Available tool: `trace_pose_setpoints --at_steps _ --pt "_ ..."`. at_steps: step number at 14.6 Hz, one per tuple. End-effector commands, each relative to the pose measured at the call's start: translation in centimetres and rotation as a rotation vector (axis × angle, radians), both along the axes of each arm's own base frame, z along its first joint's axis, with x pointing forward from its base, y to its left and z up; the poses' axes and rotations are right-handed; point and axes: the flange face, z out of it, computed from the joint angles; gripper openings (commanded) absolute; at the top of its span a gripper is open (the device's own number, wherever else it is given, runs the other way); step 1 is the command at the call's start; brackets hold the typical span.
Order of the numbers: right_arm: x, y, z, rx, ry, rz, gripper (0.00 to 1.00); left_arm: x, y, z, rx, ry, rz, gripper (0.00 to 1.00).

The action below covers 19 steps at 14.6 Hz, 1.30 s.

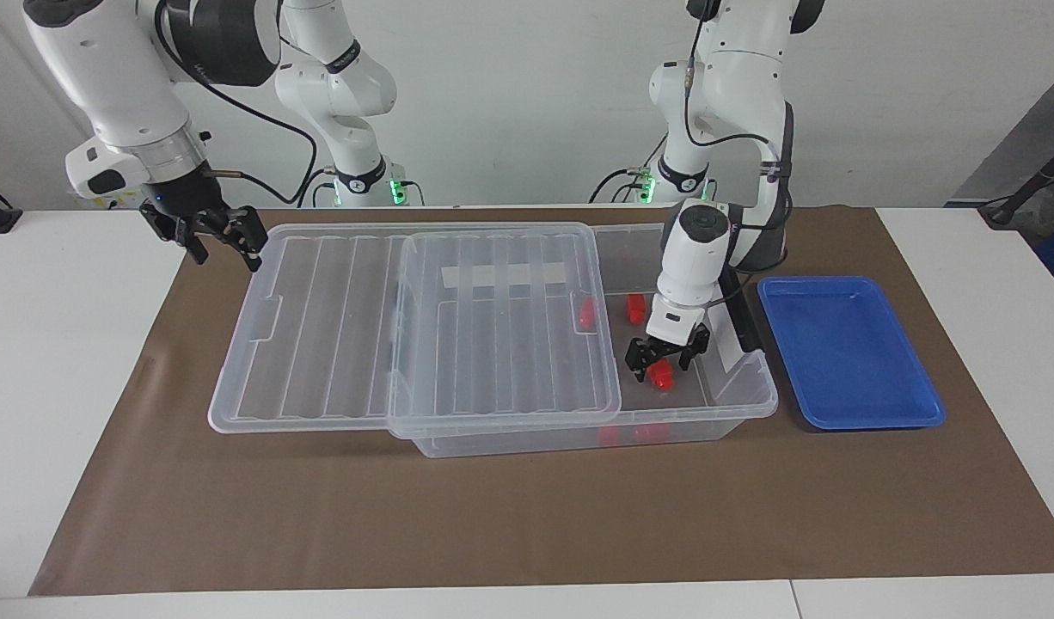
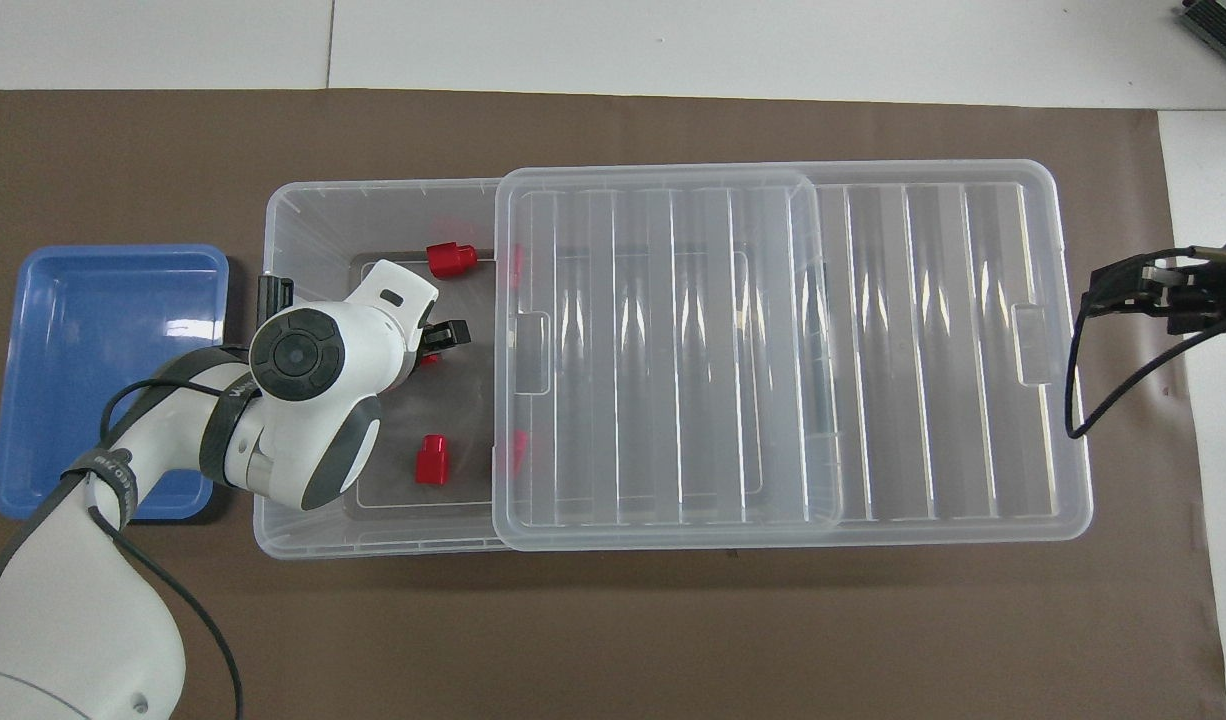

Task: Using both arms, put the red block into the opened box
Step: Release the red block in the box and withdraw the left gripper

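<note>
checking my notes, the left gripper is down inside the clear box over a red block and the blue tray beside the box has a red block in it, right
Not quite. The blue tray is empty, as the facing view shows. The rest stands: the left gripper is down inside the clear box, over a red block.
</note>
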Motion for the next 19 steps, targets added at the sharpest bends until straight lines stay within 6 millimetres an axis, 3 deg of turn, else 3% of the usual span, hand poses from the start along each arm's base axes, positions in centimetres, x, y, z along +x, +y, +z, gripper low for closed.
trace_pose_setpoints --at_steps 1,7,13,15,16,19 --pt "-0.4 -1.7 -1.9 -0.005 -0.04 0.004 0.17 -0.1 0.4 0.0 0.013 -0.007 0.006 1.0" --pt "0.2 -5.0 -5.3 -0.015 -0.094 -0.031 0.18 0.0 0.0 6.2 0.065 0.05 0.017 1.0" --pt "0.2 -6.1 -9.0 -0.011 -0.073 -0.049 0.15 -1.3 0.7 9.6 0.093 0.084 0.028 1.0" --pt "0.2 -6.4 -9.4 -0.014 -0.086 -0.049 0.09 -1.8 1.0 12.1 0.103 0.091 0.035 1.0" --pt "0.1 -6.4 -9.7 -0.013 -0.08 -0.049 0.02 -1.8 1.3 13.5 0.114 0.105 0.04 1.0" --pt "-0.1 -6.4 -10.4 -0.011 -0.07 -0.05 0.0 -0.8 2.2 17.8 0.14 0.141 0.042 1.0"
